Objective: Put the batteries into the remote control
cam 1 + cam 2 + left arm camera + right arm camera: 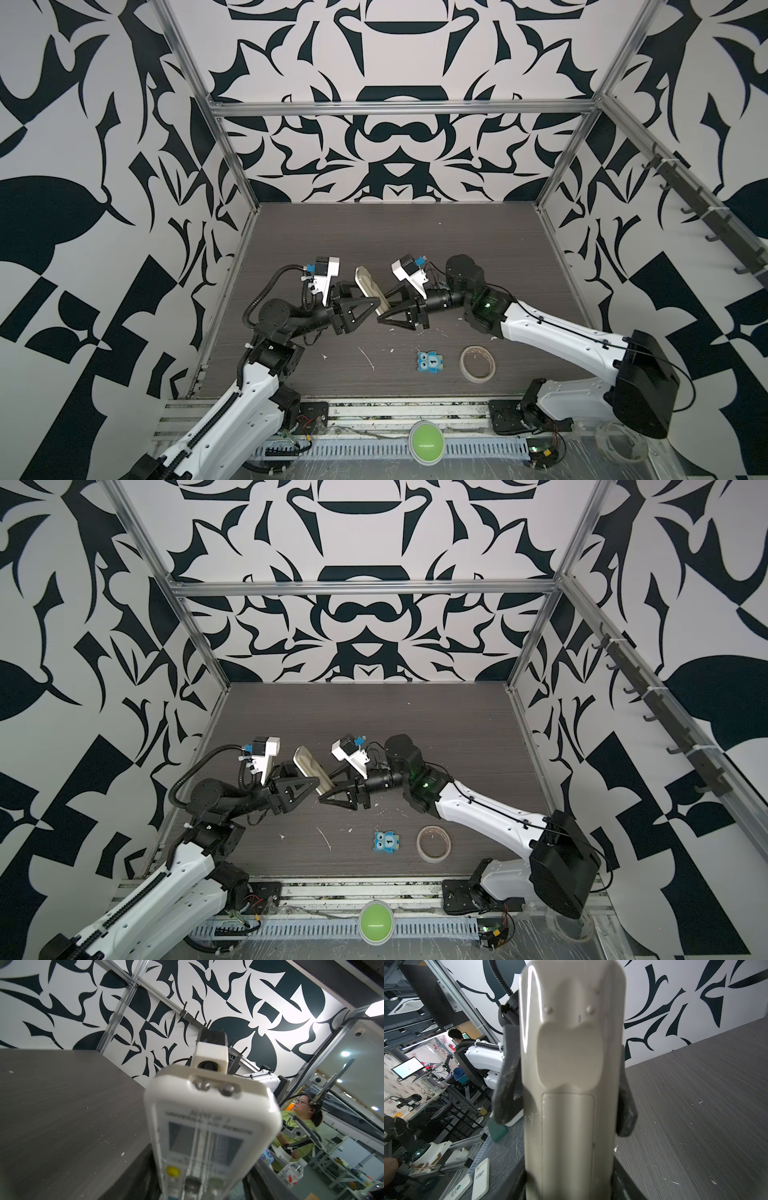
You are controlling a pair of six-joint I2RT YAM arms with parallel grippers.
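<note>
At table centre, top views: remote control [370,286] [309,766] is up off the tabletop [415,241], tilted, free end twd 11 o'clock, lower end twd 5.
R arm: right gripper [384,309] reaches in from 3 o'clock, fingers pinching the remote's lower end. Prob. holds it up so the other arm can get at it.
L arm: left gripper [361,297] reaches in from 9 o'clock, fingers astride the remote's middle.
Clutter: owl tile [432,362] and tape roll [462,362] lie at 5 o'clock of the remote, well apart and not involved.
Left wrist view: button face w/ LCD screen [205,1138] faces this cam. Its own fingers can't be read here.
Right wrist view: plain back faces this cam, and the battery cover [568,1142] sits flush and shut. L gripper's fingers [506,1084] flank both long edges, at or just off them, so contact can't be told.
Missing: batteries not seen in any view, so whether they are inside can't be told.
Judgement: the two-arm hold looks like a regrip or handover to keep the back and cover reachable.
</note>
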